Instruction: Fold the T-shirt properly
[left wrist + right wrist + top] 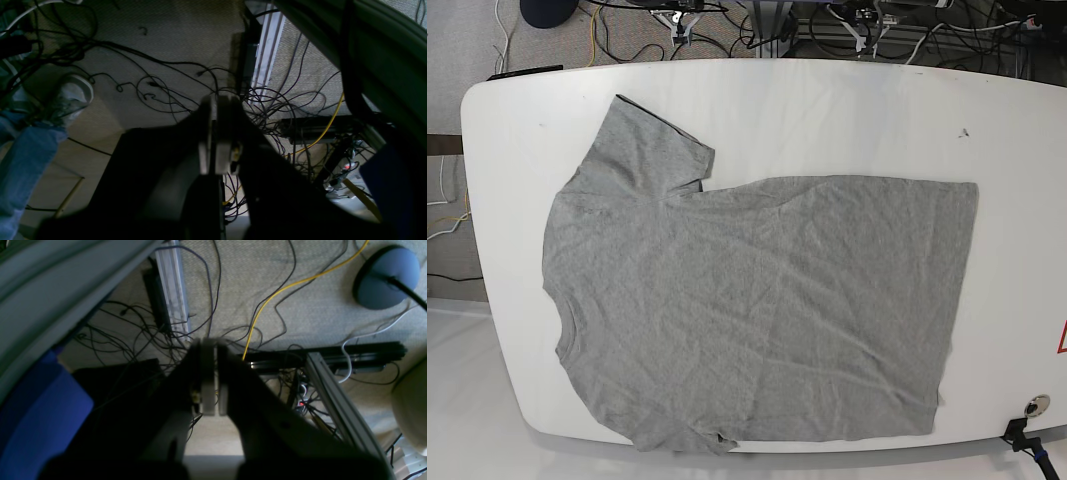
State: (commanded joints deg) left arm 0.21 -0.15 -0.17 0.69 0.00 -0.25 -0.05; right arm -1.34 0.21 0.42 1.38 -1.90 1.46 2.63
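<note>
Location, shirt: on the white table, base view; the grey T-shirt lies spread, sleeve at the top left angled up and out, lower sleeve over the near table edge.
My left pincer: fingertips together, nothing visible between them; hanging over floor and cables, off the cloth.
My right pincer: same, tips together, no cloth in them.
Risk, near edge: sleeve and side overhang there; a tug that way could slide the shirt off.
Risk, grip: thin cotton lying flat; a shallow pinch could miss it or bunch it.
Risk, fold: wrinkles across the body plus uneven sleeves could give a skewed crease if I pull the sides unequally.
Risk, cables: loose cables under my arms; a low swing could snag one.
Neck: points to base-view left.
Hem: to the right.
Long axis: collar to hem, roughly left-right, along the table's length.
</note>
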